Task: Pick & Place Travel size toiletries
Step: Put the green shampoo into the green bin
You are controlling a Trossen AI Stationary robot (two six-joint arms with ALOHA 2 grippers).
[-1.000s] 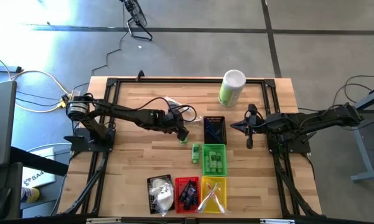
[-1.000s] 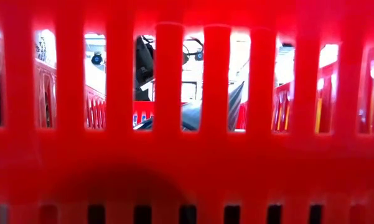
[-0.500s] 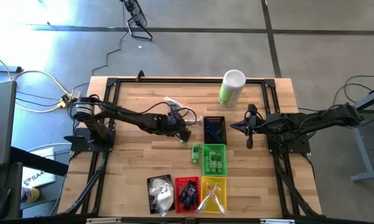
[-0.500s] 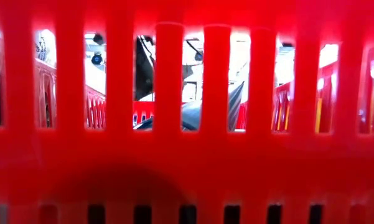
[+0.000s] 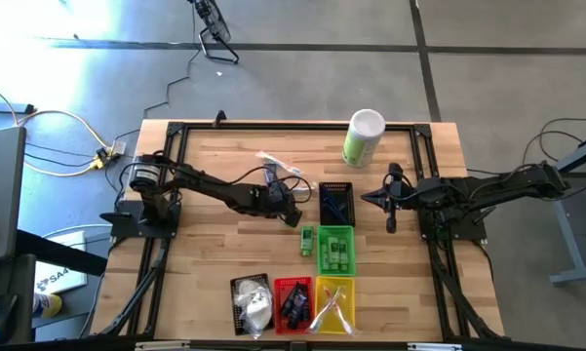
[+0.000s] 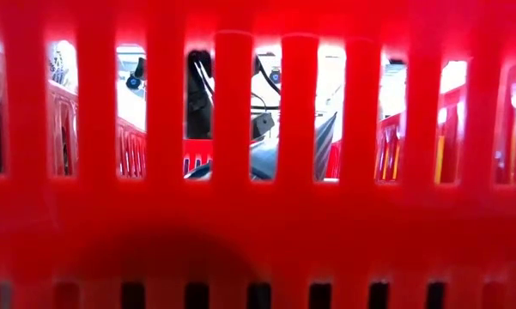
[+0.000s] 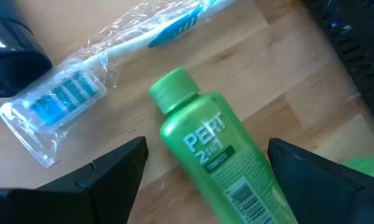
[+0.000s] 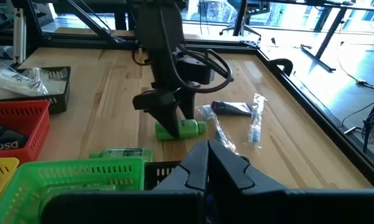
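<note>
The setting was a robotics lab or workshop. A butcher-block bench (image 5: 224, 244) edged with a black metal frame (image 5: 166, 175) stood on a grey concrete floor (image 5: 488, 68) marked by seams. Two dark robot arms were bolted at the bench's nine and three o'clock sides. Yellow and black cables (image 5: 49, 127) trailed over the floor toward eleven o'clock. Past the bench, the right wrist view showed large windows (image 8: 280, 12), desk legs and a wheeled office chair (image 8: 227, 18).
</note>
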